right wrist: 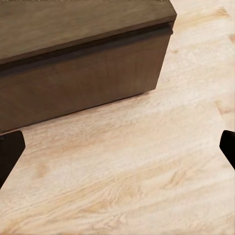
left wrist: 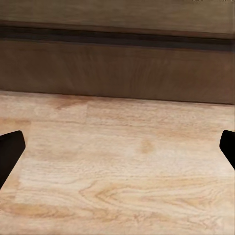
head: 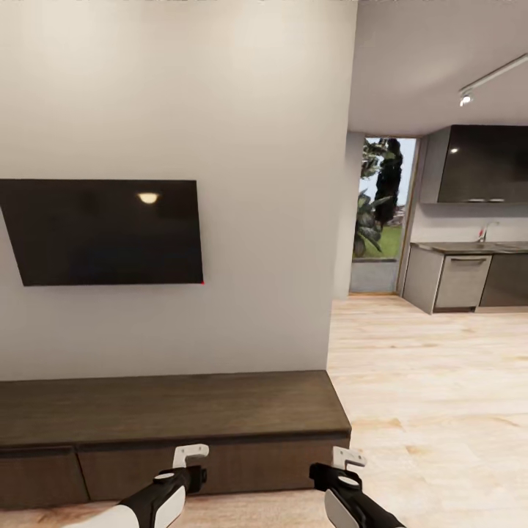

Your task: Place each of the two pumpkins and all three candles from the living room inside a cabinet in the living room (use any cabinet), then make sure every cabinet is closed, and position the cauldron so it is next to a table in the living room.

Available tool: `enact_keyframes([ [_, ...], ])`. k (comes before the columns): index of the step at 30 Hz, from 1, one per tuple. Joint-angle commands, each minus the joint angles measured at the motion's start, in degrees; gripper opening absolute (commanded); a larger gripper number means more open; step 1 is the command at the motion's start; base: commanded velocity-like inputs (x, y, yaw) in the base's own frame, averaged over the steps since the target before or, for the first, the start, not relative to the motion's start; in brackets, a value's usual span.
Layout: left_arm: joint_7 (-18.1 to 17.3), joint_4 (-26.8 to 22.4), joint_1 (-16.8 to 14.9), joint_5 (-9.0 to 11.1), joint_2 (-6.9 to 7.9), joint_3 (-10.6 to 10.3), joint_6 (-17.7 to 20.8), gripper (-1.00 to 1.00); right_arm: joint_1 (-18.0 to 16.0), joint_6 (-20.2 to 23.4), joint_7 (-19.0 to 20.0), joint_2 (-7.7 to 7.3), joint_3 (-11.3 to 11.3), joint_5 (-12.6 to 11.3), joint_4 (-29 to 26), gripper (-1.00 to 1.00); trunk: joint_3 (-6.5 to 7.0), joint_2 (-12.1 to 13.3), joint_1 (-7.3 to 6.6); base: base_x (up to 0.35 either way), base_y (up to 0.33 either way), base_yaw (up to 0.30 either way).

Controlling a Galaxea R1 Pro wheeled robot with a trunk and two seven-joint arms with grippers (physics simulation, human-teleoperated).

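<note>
The long, low dark-brown cabinet (head: 169,411) stands against the white wall straight ahead, its flat drawer fronts flush and shut. Both arms hang low in front of it. My left gripper (head: 189,458) is open over the wood floor, and the left wrist view has the cabinet front (left wrist: 117,68) just beyond the gripper (left wrist: 117,152). My right gripper (head: 345,462) is open too, near the cabinet's right end (right wrist: 78,73), with bare floor between its fingers (right wrist: 117,152). Neither holds anything. The pumpkins, candles, cauldron and table are out of view.
A black TV (head: 103,231) hangs on the wall above the cabinet. The wall ends at a corner (head: 341,220). Light wood floor (head: 440,403) runs right toward a kitchen counter (head: 469,275) and a glass door (head: 381,220).
</note>
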Motion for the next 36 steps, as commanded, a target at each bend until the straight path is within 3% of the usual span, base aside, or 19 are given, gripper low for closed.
enact_keyframes([
  [1, 0.36, -0.11, -0.02, 0.38, 0.02, -0.5, 0.18, 1.0, -0.02, 0.31, -0.47, -0.1, 0.48, -0.25, -0.11, 1.0, 0.11, 0.37, -0.23, 0.0, 0.0, 0.0],
  [20, 0.36, -0.11, 0.07, 0.0, 0.02, -0.57, 0.15, 1.0, 0.03, -0.46, -0.47, 0.18, 0.64, -0.33, -0.23, 1.0, 3.49, 7.99, -4.4, 0.0, 0.0, 0.0],
  [31, 0.36, -0.11, 0.09, -0.13, 0.02, -0.65, 0.14, 1.0, 0.03, 0.29, -0.25, 0.1, 0.6, -0.6, -0.22, 1.0, 4.61, 12.4, -6.82, 0.0, 0.0, 0.0],
  [36, 0.36, -0.11, 0.09, -0.14, 0.02, -0.66, 0.14, 1.0, 0.03, 0.43, 2.05, 0.03, 0.57, -0.6, -0.16, 1.0, 5.04, 14.41, -7.91, 0.0, 0.0, 0.0],
])
